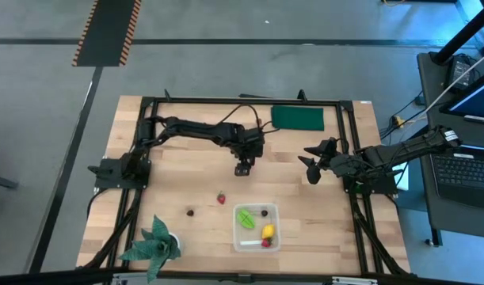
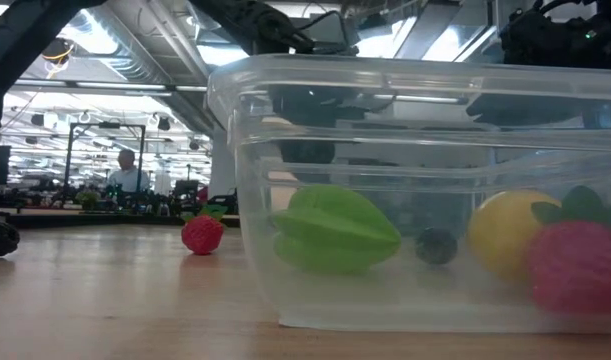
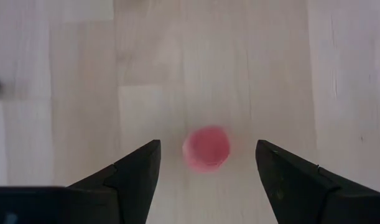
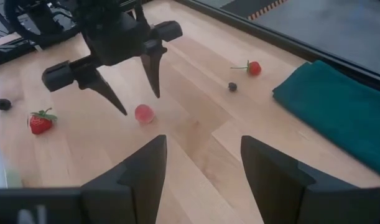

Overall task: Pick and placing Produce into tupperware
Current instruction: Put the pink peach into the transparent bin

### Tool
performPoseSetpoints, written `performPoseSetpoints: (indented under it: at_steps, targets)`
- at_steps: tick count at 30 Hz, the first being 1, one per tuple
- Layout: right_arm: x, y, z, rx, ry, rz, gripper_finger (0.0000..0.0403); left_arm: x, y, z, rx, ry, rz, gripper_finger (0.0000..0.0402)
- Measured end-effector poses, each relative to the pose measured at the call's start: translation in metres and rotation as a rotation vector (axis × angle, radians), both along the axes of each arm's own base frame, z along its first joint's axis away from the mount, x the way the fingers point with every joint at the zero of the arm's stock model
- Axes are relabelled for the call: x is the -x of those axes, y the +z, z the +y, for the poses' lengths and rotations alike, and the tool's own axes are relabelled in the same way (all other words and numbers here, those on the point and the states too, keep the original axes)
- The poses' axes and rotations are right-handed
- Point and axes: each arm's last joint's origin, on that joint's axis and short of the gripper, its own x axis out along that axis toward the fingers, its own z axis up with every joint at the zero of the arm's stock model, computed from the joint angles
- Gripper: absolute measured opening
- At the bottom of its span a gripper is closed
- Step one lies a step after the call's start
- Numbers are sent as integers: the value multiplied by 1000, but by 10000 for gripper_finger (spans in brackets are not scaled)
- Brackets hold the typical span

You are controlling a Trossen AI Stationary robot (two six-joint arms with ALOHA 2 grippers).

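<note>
Left hand (image 4: pixel 135 93) is hovering near the middle of the tabletop (image 1: pixel 178 178) with its fingers spread, straddling a small pink berry (image 3: pixel 206 147) that sits on the wood between them. I'd drop straight down, keep it centred so it doesn't roll, then pinch gently. The tupperware (image 1: pixel 256 227) is by the near edge, already holding a few pieces. Right hand (image 1: pixel 311 169) waits near the right edge, fingers apart, holding nothing.

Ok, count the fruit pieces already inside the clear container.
4, all in the tupperware: a light green piece, a small dark berry beside it, a yellow lemon, and a red berry against the lemon. A tiny one could hide behind these.
</note>
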Motion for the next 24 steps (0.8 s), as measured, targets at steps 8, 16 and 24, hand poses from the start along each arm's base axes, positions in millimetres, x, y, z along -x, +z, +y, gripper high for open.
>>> performPoseSetpoints:
  at_steps: [8,16,24]
  targets:
    - [0,0,0,0,0,1,208,-6,-19,-11,-15,-23,36,245]
    - [0,0,0,-1,0,1,208,-7,-22,-7,-66,2,42,235]
    - [0,0,0,-1,0,1,208,0,-27,-6,-55,4,108,220]
